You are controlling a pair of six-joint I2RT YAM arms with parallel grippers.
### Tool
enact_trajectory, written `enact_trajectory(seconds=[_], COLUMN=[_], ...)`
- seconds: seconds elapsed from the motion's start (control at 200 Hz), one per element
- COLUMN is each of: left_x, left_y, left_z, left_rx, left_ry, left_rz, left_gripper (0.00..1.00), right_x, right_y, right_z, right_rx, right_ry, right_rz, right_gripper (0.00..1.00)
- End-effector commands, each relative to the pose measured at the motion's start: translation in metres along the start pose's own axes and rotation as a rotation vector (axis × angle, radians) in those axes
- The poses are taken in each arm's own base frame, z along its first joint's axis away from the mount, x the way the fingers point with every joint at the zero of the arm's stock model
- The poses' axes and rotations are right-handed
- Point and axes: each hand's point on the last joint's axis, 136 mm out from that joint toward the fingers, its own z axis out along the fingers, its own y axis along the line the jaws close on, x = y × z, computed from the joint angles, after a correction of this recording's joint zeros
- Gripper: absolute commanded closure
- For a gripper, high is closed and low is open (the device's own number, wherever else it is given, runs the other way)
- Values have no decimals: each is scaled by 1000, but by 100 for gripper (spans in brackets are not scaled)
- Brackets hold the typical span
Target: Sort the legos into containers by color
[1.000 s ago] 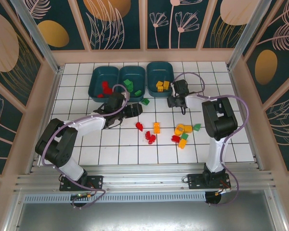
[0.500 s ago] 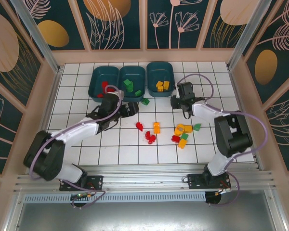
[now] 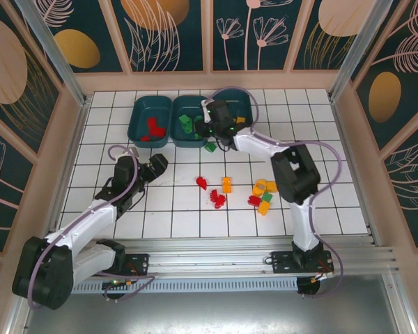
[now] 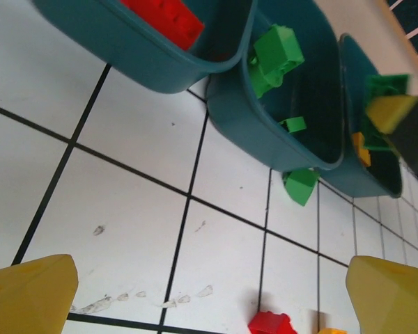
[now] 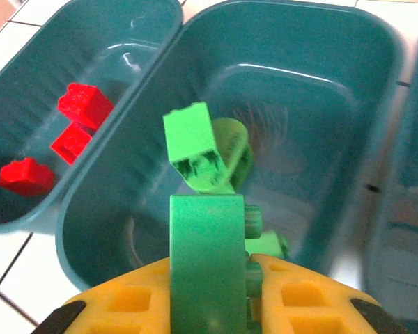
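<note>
Far edge of table point(image 3: 320, 139), over middle bin point(image 5: 299, 83): swung right tool point(image 5: 209, 306) across, clamped on green brick point(image 5: 205, 264). Pulled left tool point(image 3: 158, 163) back toward left edge, spread apart, empty. Likely drop next; loose bricks point(image 3: 219, 198) left mid-table.

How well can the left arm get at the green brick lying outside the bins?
Probably yes: the left gripper is open and bare tiles lie between it and the green brick. The right gripper, shut on a second green brick over the middle bin, hangs close by and might crowd it.
</note>
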Motion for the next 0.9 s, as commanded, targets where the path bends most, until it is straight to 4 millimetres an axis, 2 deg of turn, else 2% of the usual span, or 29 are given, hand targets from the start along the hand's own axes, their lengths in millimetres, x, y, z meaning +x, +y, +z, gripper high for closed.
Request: enact_trajectory(seconds=[0.0,0.07,0.155,0.25,0.32,0.365,0.49,0.636,0.721,0.896], left_x=[2,3,2,1,-1,-1,2,8,11,20], left_y=[-5,-6,-7,-11,-14,-14,-15,-13,-13,-12], left_z=[-6,-7,-7,-7,-7,-6,-3,1,3,6], left_rx=[32,38,39,54,63,63,69,82,94,96], left_ry=[8,13,15,15,12,11,27,44,55,99], left_rz=[-16,-14,-4,4,11,13,14,-1,-9,-1], left_gripper=[2,1,2,1,2,1,1,1,1,1], right_x=[-14,-20,-32,-42,-40,-30,19,65,81,95], right_y=[1,4,4,8,7,5,0,-14,-15,-28], right_z=[15,20,15,-4,-22,-32,-48,-47,-38,-19], right_rx=[4,-25,-3,-2,-2,-5,-5,26,14,53], right_ry=[-3,21,-4,-33,-58,-55,20,107,162,226], right_rz=[27,61,61,52,50,39,-28,-92,-129,-164], right_gripper=[65,55,47,44,44,44,42,34,33,32])
